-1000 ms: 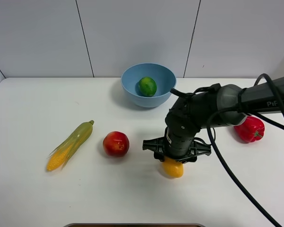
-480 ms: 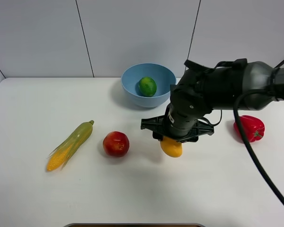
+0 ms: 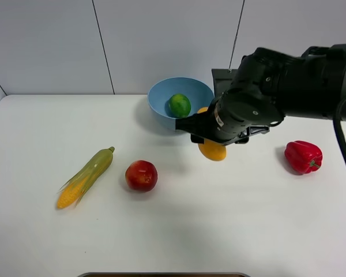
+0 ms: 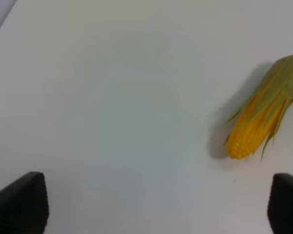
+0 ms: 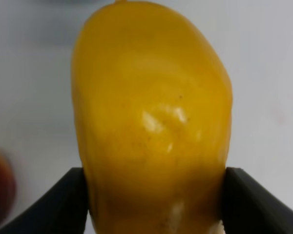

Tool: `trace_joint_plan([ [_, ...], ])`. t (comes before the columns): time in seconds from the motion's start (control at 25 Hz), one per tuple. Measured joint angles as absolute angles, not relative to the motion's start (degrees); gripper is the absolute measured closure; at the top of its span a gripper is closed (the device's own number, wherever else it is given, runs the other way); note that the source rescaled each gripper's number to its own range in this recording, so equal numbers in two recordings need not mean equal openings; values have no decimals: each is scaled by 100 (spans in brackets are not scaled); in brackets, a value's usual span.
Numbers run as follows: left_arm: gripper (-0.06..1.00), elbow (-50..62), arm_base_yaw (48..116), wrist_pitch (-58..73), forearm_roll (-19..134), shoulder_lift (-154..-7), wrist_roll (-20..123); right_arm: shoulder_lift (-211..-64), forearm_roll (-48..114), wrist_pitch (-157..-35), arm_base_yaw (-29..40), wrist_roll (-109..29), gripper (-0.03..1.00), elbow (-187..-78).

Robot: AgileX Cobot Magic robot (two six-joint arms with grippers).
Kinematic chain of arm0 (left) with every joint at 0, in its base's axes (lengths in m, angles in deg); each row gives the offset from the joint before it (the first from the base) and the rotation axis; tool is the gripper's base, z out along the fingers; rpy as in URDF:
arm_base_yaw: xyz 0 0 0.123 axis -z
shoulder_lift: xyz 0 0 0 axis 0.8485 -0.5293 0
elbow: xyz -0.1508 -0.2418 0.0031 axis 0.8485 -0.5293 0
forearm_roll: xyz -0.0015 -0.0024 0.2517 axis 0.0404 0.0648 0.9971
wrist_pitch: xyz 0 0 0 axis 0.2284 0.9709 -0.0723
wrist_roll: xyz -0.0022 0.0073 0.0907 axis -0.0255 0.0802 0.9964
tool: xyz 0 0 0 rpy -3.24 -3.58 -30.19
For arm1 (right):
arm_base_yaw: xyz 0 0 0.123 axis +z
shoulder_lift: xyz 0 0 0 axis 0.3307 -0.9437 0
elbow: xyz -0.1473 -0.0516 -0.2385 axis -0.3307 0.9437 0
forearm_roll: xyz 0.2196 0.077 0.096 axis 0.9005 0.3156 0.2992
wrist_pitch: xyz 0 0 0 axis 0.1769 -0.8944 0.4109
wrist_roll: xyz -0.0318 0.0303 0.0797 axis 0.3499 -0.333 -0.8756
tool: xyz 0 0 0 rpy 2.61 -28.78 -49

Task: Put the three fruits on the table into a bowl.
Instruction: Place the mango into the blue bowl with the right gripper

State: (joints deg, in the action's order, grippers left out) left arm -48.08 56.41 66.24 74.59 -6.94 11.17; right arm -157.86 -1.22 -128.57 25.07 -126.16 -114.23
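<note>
My right gripper (image 3: 210, 138) is shut on the yellow-orange mango (image 3: 212, 150) and holds it in the air just right of the light-blue bowl (image 3: 161, 91). The mango (image 5: 151, 117) fills the right wrist view, clamped between two black fingers (image 5: 49, 204). The green lime (image 3: 179, 105) lies inside the bowl. The red apple (image 3: 141, 175) sits on the white table (image 3: 173, 231), left of the mango. My left gripper (image 4: 156, 204) is open over bare table; only its two dark fingertips (image 4: 19, 202) show, and it is out of the high view.
A green-husked corn cob (image 3: 86, 176) lies at the left of the table and shows in the left wrist view (image 4: 261, 117). A red bell pepper (image 3: 303, 156) sits at the right. The right arm's dark body (image 3: 288, 81) hangs over the table's back right.
My right gripper has lifted the mango off the table and carried it back and upward toward the bowl. The lime, apple, corn and pepper have not moved.
</note>
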Motion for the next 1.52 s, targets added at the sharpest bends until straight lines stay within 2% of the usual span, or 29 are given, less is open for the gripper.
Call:
trace_joint_plan([
  [0.28, -6, -4808, 5641, 6624, 7459, -694, 1117, -15897, -403, -12710, 1958, -12104, 97, -12338],
  [0.6, -6, -4808, 5641, 6624, 7459, -694, 1117, -16865, -110, -12071, 1439, -11126, 97, -13207],
  [1.08, -6, -4808, 5641, 6624, 7459, -694, 1117, -18781, 160, -11685, 1365, -10258, 97, -15048],
  [1.52, -6, -4808, 5641, 6624, 7459, -694, 1117, -19480, 446, -11494, 1365, -9743, 97, -15257],
])
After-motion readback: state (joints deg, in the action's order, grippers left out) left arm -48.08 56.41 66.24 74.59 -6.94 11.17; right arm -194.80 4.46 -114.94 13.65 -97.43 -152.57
